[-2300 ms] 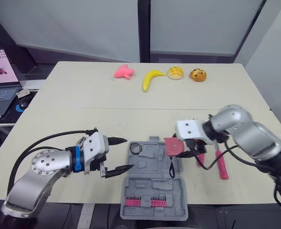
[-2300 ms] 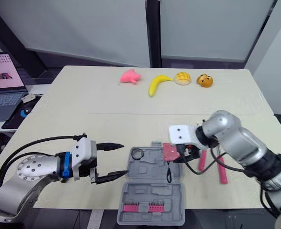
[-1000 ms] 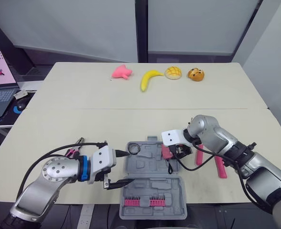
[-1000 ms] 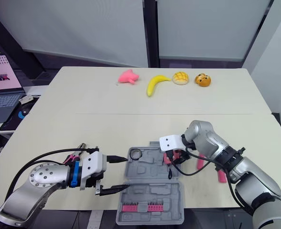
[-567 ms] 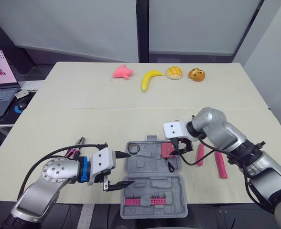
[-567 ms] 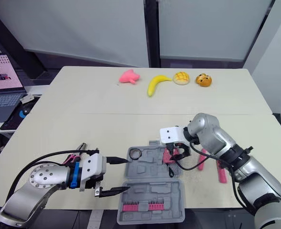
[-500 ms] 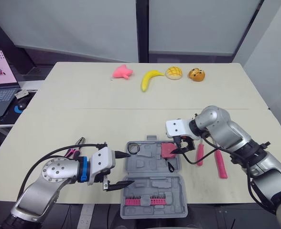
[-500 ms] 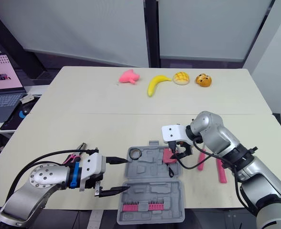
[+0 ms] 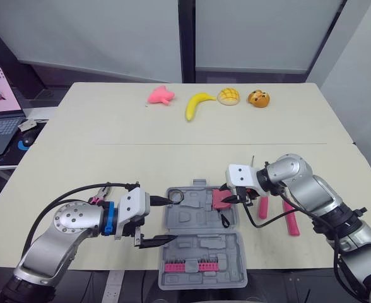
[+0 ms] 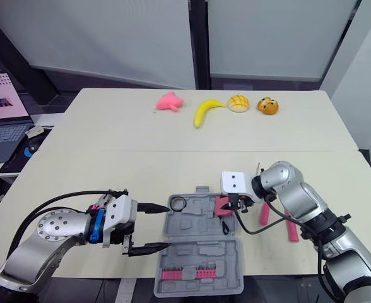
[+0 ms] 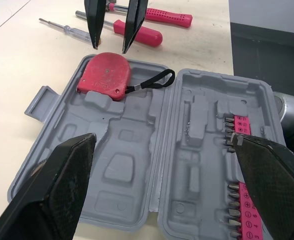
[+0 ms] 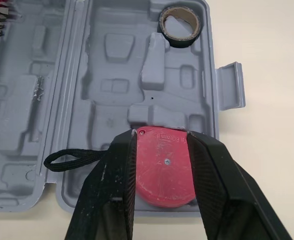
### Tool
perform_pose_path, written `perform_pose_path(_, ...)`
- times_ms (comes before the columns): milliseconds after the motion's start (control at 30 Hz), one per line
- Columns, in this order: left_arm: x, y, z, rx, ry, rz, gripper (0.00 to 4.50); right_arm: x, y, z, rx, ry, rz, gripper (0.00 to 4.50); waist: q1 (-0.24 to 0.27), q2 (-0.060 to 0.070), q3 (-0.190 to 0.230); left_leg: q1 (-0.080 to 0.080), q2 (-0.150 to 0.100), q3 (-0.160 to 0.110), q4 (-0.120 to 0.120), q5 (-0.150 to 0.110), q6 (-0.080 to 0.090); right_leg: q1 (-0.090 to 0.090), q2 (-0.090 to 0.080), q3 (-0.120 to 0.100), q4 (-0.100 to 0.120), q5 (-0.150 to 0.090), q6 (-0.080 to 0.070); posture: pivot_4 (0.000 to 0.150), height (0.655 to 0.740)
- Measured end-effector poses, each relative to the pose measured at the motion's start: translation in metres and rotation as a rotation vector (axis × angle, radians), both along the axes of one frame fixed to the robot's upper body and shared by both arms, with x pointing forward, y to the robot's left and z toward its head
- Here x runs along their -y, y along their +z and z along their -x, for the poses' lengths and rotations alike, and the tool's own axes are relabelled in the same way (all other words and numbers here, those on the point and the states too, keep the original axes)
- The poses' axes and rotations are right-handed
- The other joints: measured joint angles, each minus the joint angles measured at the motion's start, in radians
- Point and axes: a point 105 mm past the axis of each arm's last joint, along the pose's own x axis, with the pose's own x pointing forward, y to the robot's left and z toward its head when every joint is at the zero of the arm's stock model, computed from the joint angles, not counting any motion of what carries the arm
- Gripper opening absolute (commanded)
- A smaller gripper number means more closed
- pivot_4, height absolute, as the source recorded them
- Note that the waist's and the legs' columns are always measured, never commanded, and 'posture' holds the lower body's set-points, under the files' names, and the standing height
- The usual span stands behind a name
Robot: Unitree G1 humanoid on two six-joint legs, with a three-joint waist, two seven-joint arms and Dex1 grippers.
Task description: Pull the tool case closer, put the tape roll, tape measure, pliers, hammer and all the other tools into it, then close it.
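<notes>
Right gripper (image 11: 110, 47), closing, straddles the red, black-looped tape measure (image 11: 104, 75) in the tool case (image 11: 137, 150).

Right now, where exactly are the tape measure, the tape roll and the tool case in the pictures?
tape measure (image 11: 104, 74): left wrist view, on the flat red face of its body.
tape roll (image 12: 181, 40): right wrist view, on its black outer wall.
tool case (image 11: 122, 167): left wrist view, on a bare grey moulded recess.
</notes>
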Motion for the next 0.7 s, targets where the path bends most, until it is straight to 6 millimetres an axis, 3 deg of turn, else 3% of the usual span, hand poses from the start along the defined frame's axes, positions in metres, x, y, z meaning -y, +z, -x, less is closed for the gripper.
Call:
perform_pose_path(300,0.001,0.004,-0.002,0.011,-0.015,-0.004,4.5,0.009,-0.03,-0.002,0.0,-0.069,-0.11,1.6,0.0,0.0,0.0,0.0,0.0,0.0,0.0,0.0,0.0,0.001,0.0,0.0,0.0,0.0,0.0,0.15,0.7193)
perform_pose_path(533,-0.002,0.004,-0.007,0.008,-0.016,-0.01,4.5,0.021,-0.049,-0.014,-0.036,-0.149,-0.128,1.6,-0.001,0.0,0.0,0.002,0.0,0.0,0.0,0.0,0.0,0.002,0.0,0.0,0.0,0.0,0.0,0.15,0.7193)
perform_pose_path(700,-0.003,0.005,-0.006,0.0,-0.024,-0.019,4.5,0.019,-0.052,-0.021,-0.04,-0.142,-0.134,1.6,-0.003,-0.001,-0.001,0.004,0.0,0.0,0.0,0.0,0.0,0.004,0.001,0.0,0.0,0.0,0.0,0.15,0.7193)
